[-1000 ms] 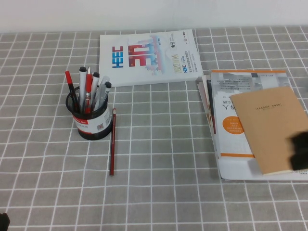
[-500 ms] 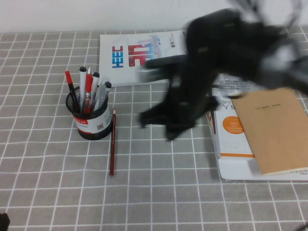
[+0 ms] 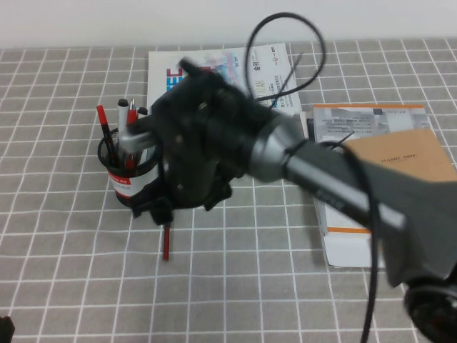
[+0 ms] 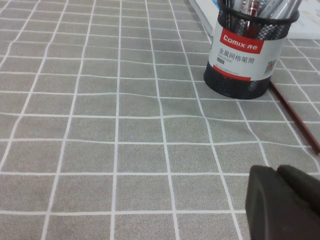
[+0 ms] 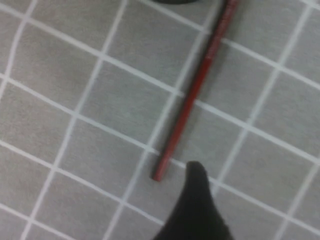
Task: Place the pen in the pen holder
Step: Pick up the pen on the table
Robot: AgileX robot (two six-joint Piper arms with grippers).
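The pen point(image 3: 166, 243) is lying flat on the tabletop point(image 3: 64, 271), just to the right of the pen holder point(image 3: 128, 182), and only its near end can be seen in the high view. It is not held by anything. The right pincer point(image 3: 164, 209) is hung low over the pen, most likely so that the pen can be picked up next. In the right wrist view one dark fingertip point(image 5: 197, 200) is seen close to the pen's near end, and the right pincer is apart. The left pincer point(image 4: 285, 200) is kept near and to the left, well apart from the pen, as if it is not needed; it is together, with nothing in it. Other pens are already stood up in the holder, so room must be found between them.
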